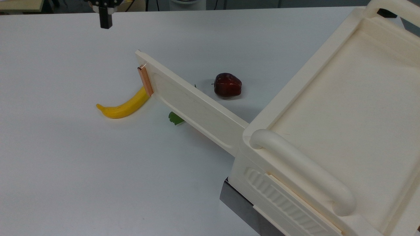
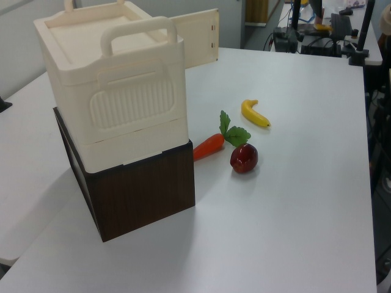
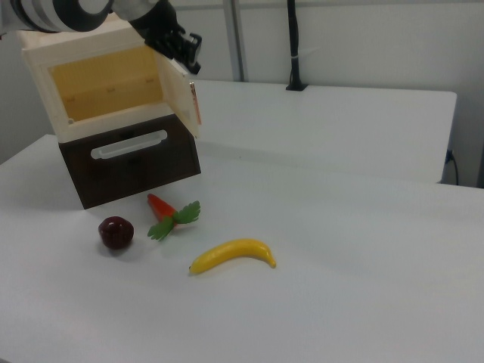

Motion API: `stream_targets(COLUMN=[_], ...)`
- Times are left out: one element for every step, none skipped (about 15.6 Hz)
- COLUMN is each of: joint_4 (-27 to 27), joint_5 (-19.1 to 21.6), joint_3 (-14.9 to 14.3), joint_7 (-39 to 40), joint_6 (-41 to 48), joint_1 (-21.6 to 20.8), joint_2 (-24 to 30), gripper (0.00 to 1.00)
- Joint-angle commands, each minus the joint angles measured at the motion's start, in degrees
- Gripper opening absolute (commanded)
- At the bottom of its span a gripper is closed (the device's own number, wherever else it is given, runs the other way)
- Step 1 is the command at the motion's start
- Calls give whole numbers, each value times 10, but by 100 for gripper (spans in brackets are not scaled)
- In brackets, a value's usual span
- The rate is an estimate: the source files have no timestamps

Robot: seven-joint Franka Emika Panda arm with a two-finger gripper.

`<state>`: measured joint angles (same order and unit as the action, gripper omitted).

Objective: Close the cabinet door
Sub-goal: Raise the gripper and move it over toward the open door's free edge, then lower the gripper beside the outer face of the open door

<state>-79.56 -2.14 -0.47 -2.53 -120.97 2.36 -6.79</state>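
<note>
Top view: the long flat cream-white plastic cabinet door (image 1: 193, 106) stands swung fully open across the frame's centre, its copper-coloured strip (image 1: 145, 80) above the yellow banana (image 1: 124, 105); the black tool (image 1: 105, 16) hangs at the upper left edge, apart from the panel, and I cannot tell how its fingers are set. Left view: the door (image 2: 198, 36) projects behind the large cream-white plastic cabinet (image 2: 116, 91) at upper centre. Right view: the tool (image 3: 178, 41) sits at upper left, in front of the open door (image 3: 185, 94). Judged stage: approach, no contact yet. The next move calls for pressing the door's outer face near its free edge, sweeping it shut.
</note>
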Motion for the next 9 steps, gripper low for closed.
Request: stream_targets(joint_4=[-2,-1,-1,-2,-2,-1,0,0,0], joint_5=[8,8,8,8,7,7,7,5,4], joint_3=[1,3,4,6,7,8,8,8,8], joint_7=[-34,-51,-66,-80,-97,-115,-140,-167,-193], joint_6=[-111,-131,-152,-173,-190,-204,-215,-223,-229], joint_1=[-5,-5,-6,-8,-10,-11,-19,-31,-34], joint_2=[-23,-28,-34,-40,-48,-59,-68,-77,-84], gripper=[0,0,0,0,0,0,0,0,0])
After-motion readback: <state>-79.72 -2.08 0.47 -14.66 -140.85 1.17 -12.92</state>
